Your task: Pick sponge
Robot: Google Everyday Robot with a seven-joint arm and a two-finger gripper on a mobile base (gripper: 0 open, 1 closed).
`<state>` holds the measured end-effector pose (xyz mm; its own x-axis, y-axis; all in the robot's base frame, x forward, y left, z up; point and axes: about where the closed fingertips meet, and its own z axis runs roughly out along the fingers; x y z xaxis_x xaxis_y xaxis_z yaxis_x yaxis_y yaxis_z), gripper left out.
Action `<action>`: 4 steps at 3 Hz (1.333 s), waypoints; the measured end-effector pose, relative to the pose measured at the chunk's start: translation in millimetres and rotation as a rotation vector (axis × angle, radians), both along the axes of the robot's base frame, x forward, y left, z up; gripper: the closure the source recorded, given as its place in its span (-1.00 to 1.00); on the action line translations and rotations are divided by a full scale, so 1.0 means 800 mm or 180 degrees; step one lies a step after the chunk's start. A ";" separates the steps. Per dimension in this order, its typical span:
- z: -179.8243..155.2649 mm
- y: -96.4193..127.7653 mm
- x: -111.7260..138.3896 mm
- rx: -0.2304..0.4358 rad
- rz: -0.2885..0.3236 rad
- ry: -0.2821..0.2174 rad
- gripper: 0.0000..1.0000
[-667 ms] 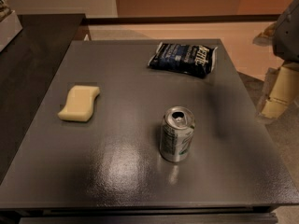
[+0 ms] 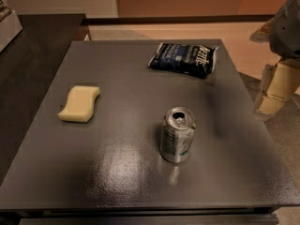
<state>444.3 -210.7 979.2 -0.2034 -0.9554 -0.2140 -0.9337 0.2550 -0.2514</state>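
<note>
The sponge [image 2: 79, 103] is a pale yellow foam block with wavy sides, lying flat on the left part of the dark grey table [image 2: 131, 78]. My gripper [image 2: 277, 89] is beige and blocky. It hangs at the far right of the camera view, beyond the table's right edge, far from the sponge. It holds nothing that I can see.
A silver drink can [image 2: 177, 134] stands upright near the table's middle front. A dark blue chip bag [image 2: 183, 59] lies at the back right. A dark counter [image 2: 33, 55] adjoins the table's left side. Tan floor lies behind and to the right.
</note>
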 end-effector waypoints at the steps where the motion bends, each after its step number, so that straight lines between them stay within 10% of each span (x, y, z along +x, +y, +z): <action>1: 0.000 0.000 0.000 0.0001 0.0002 -0.0001 -1.00; 4: 0.043 0.159 0.090 -0.0016 0.0661 -0.0167 -1.00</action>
